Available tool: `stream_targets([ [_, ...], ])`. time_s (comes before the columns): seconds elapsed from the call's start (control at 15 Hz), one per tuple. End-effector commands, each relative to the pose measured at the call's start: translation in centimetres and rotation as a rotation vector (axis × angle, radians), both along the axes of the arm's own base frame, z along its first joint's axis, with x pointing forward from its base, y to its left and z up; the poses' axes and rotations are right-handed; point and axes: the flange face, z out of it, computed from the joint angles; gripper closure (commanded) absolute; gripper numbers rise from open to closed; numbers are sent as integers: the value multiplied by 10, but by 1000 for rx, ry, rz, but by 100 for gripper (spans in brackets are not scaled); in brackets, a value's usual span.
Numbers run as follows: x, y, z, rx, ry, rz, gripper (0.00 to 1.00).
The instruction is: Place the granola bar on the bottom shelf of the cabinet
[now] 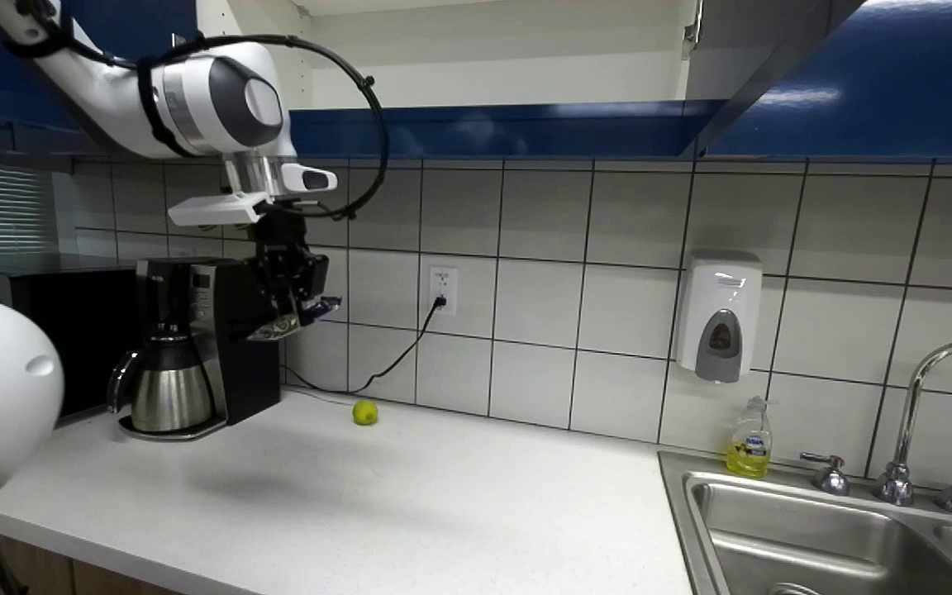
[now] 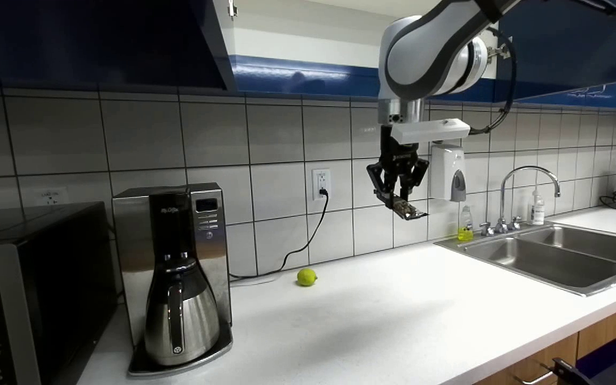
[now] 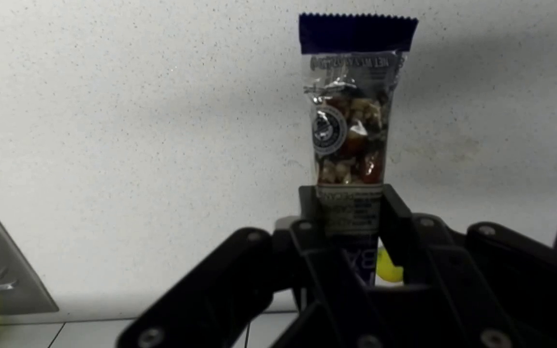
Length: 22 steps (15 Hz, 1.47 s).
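The granola bar [image 3: 351, 140] has a clear wrapper showing nuts and dark-blue ends. My gripper [image 3: 351, 208] is shut on it, with one finger against each long edge, in the wrist view. In both exterior views the gripper [image 1: 298, 310] [image 2: 398, 199] points down and holds the bar [image 1: 275, 329] [image 2: 407, 209] well above the counter, below the cabinet's level. The bar lies roughly flat and sticks out on both sides of the fingers. The open cabinet [image 1: 484, 78] shows its white interior above a blue lower edge [image 1: 484, 130]. The top face of its bottom shelf is hidden from below.
A yellow-green ball [image 1: 365, 412] lies on the white counter [image 2: 351, 331] near the tiled wall. A coffee maker [image 2: 179, 278] and a microwave [image 2: 40, 278] stand at one end. A soap dispenser [image 1: 721, 318], soap bottle [image 1: 749, 442] and sink [image 2: 548, 251] are at the other. Blue cabinet doors [image 1: 881, 83] hang open.
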Motion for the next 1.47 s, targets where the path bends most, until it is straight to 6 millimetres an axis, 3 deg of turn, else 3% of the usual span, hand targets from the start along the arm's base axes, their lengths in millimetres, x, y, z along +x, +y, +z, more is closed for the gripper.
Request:
stream_targets([
  [0.0, -12, 4, 55, 1, -64, -21, 91],
  [0.33, -23, 16, 115, -5, -149, -17, 91],
  [1.0, -45, 35, 206, -8, -303, -35, 91],
  [1.4, -41, 37, 254, 6, -388, -56, 91],
])
